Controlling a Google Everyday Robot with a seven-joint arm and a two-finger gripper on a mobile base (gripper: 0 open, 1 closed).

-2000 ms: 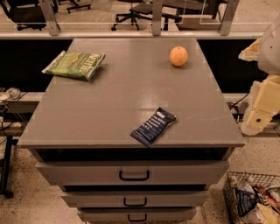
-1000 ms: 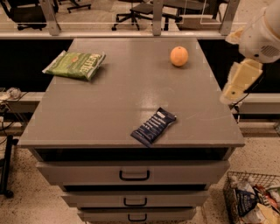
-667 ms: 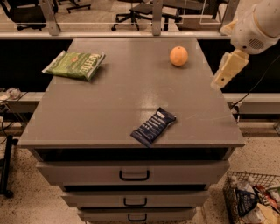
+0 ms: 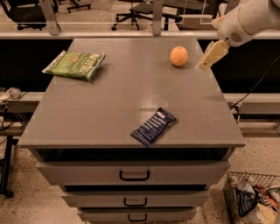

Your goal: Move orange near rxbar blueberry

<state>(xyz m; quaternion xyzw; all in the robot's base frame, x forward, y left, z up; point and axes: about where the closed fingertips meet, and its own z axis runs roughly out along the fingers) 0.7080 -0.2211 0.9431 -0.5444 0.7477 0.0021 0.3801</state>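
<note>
The orange (image 4: 179, 56) sits on the grey cabinet top (image 4: 118, 100) at the far right. The rxbar blueberry (image 4: 153, 126), a dark navy wrapper with a light end, lies flat near the front edge, right of centre and well apart from the orange. My gripper (image 4: 206, 62) comes in from the upper right on a white arm (image 4: 249, 19). It hangs just right of the orange, over the cabinet's right edge, and does not touch it.
A green chip bag (image 4: 75, 64) lies at the back left of the cabinet top. Drawers with black handles (image 4: 134, 175) face the front. A wire basket (image 4: 253, 199) of items stands on the floor at the lower right. Office chairs (image 4: 144, 11) stand behind.
The arm has swung back and left from beside the cabinet's right side to a spot just right of the orange. The orange, the bar and the chip bag have not moved.
</note>
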